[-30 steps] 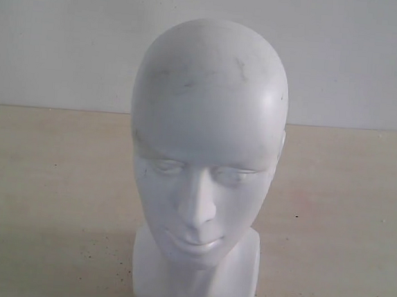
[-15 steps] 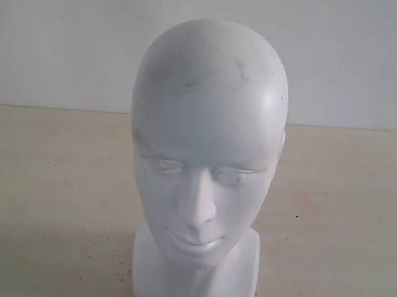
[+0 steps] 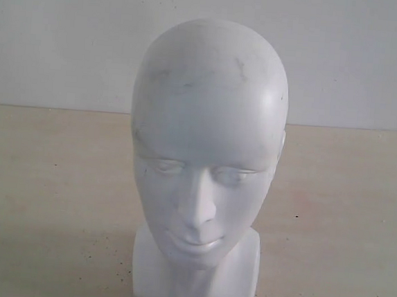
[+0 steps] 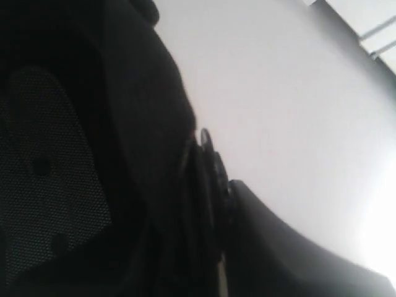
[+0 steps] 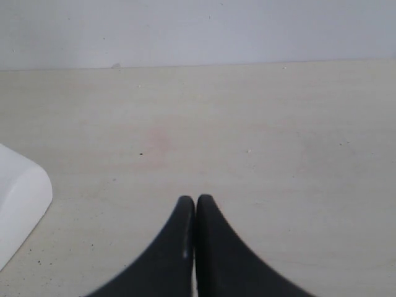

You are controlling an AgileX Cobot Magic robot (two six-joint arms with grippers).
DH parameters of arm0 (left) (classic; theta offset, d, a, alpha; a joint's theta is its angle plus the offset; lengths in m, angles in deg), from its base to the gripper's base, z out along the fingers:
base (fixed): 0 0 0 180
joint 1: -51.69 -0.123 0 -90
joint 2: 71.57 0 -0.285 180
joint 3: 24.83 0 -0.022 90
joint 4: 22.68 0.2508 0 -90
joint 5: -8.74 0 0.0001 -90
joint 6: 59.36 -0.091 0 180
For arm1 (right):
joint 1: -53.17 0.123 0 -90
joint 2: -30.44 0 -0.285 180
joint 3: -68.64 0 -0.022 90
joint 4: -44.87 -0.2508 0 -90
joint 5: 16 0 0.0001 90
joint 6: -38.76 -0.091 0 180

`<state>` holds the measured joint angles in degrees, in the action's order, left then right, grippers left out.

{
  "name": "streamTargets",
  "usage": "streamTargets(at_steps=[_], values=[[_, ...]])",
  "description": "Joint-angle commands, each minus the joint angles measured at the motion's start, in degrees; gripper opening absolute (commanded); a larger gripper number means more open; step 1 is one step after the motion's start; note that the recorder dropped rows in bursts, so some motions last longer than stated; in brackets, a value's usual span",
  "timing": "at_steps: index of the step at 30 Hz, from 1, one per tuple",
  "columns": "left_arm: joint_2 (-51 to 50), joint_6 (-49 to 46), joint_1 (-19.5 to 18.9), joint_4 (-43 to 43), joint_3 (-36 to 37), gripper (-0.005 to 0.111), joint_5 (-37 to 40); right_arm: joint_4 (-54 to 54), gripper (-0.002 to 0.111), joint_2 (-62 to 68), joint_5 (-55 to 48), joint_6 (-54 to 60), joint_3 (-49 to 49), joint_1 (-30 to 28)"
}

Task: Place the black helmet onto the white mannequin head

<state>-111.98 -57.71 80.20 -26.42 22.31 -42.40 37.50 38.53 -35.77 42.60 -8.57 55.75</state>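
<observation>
Left wrist view: the matte black open-face helmet fills most of the picture, pressed right up to the camera. Its dark mesh padded lining faces the lens, and a round fitting shows edge-on at the shell's rim. The left end effector's jaws cannot be told apart from the dark helmet, so how far they are open is unknown. Judgement: the helmet is carried on this arm. Only pale background shows past the shell, so which way the head lies from the helmet cannot be read here.

Right wrist view: the right end effector has its two black fingertips pressed together with nothing between them. It sits low over the pale wood-grain desk. A corner of the mannequin's white base is near it, not touching.

Exterior view: the smooth white bald mannequin head stands upright on the desk with its long axis vertical and its face towards the camera. The crown is bare. Neither the helmet nor either arm is in this picture. A plain white wall is behind.

Judgement: placement has not begun. The left arm must bring the helmet above the crown, opening down, and lower it along the head's vertical axis.
</observation>
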Motion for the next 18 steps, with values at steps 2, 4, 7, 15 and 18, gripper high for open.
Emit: streamTargets(at_steps=[2,4,7,15,18], values=[[0.8,10.2,0.0,4.7,4.5,0.004,-9.8,0.3,0.000,-0.3,0.6,-0.1,0.0,0.1],[0.8,14.2,0.0,5.0,5.9,0.004,-12.3,0.3,0.000,-0.3,0.6,-0.1,0.0,0.1],[0.8,21.8,0.0,5.2,8.1,0.004,-18.7,0.3,0.000,-0.3,0.6,-0.1,0.0,0.1],[1.9,37.9,0.0,3.7,12.0,0.004,-18.8,0.3,0.000,-0.3,0.6,-0.1,0.0,0.1],[2.6,48.3,0.0,1.5,12.0,0.004,-18.8,0.3,0.000,-0.3,0.6,-0.1,0.0,0.1]])
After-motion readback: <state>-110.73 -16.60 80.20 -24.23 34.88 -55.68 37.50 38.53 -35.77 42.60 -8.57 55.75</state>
